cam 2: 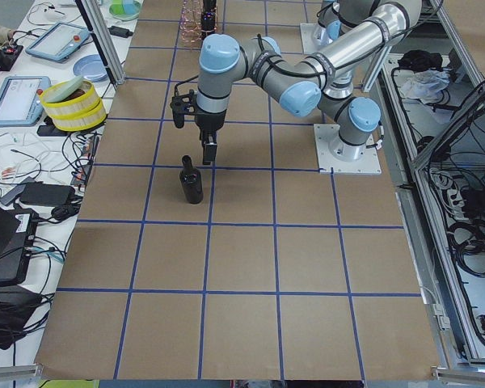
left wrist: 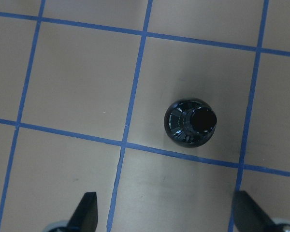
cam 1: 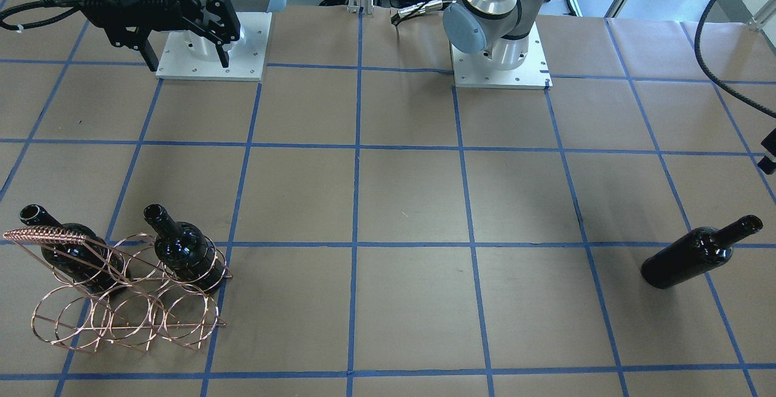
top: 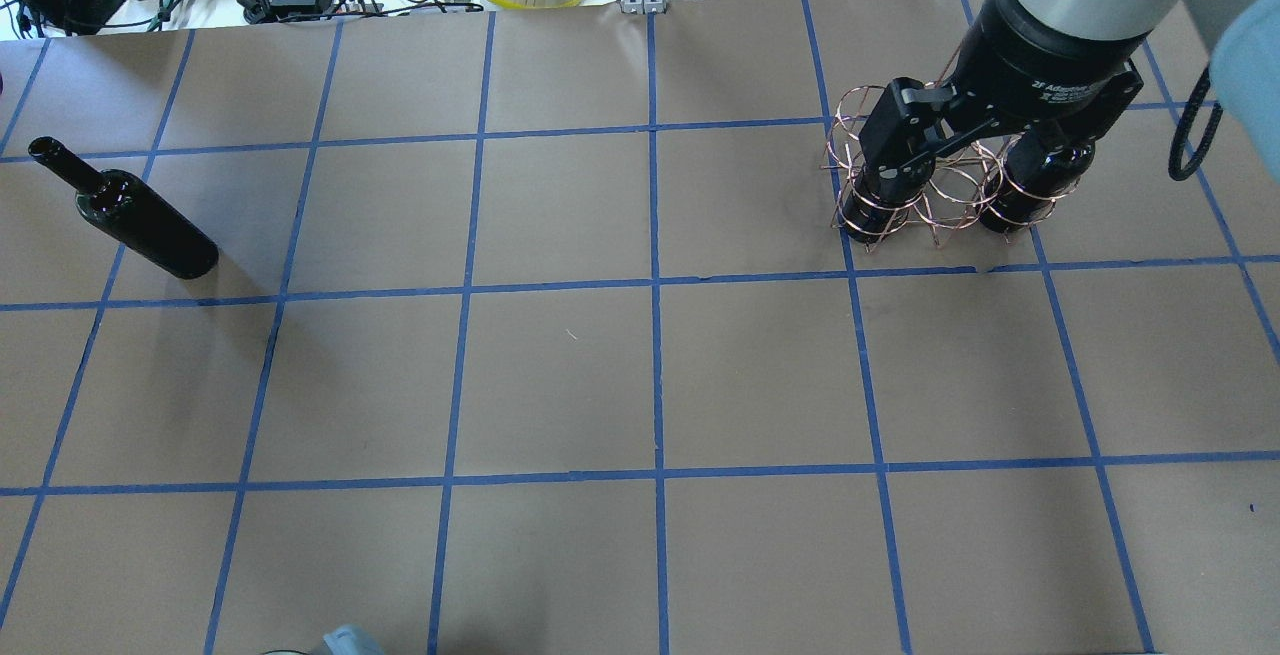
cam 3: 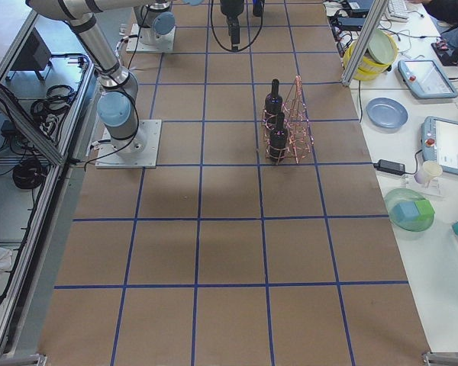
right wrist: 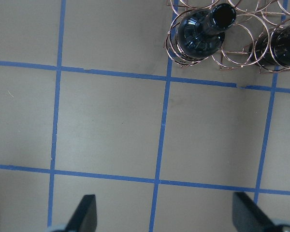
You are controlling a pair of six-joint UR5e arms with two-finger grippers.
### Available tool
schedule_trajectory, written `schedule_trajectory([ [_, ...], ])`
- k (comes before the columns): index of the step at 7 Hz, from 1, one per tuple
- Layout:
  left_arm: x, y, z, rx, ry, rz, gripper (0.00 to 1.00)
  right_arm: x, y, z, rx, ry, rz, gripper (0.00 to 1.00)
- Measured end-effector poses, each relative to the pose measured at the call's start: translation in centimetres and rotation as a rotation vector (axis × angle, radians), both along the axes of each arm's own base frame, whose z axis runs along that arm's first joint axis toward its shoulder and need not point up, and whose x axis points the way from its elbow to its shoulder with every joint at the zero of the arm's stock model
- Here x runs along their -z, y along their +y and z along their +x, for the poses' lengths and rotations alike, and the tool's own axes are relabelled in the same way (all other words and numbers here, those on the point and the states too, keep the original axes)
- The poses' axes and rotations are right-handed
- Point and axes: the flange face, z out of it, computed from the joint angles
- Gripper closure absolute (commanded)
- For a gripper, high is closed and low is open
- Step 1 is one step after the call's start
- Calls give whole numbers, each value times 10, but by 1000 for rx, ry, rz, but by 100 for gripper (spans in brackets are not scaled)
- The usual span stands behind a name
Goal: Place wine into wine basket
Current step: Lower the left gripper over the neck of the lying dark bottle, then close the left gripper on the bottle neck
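Brown paper-covered table [top: 560,375] gridded in blue tape. Toward its 2 o'clock in the overhead view, rose-gold wire wine basket [cam 3: 296,122], two glossy black bottles [cam 1: 182,250] in the end rings, middle ring seemingly free. Well apart at 9 o'clock, third glossy black glass wine bottle [top: 140,225], upright, long axis vertical. Left gripper [left wrist: 166,212] far nearer: poised above, spread wide, empty, bottle mouth at 1 o'clock. Right gripper [right wrist: 165,215] likewise gaping, empty, by the basket.
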Motion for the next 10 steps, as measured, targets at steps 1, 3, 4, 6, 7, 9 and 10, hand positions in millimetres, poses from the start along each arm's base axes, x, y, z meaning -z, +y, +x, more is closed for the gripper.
schedule_trajectory([
  [1,12,-8,4,41,17,5,0,0,0,0,0,0,-1,0],
  [3,31,-19,7,83,38,24,0,0,0,0,-1,0,-1,0],
  [4,41,-26,5,96,49,35,0,0,0,0,-1,0,-1,0],
  [6,58,-45,-13,130,52,37,0,0,0,0,0,0,-1,0],
  [7,65,-52,-16,134,52,36,0,0,0,0,-1,0,-1,0],
  [9,81,-61,-13,129,50,47,0,0,0,0,0,0,0,0],
  [10,87,-63,-11,116,54,53,1,0,0,0,-1,0,0,0],
])
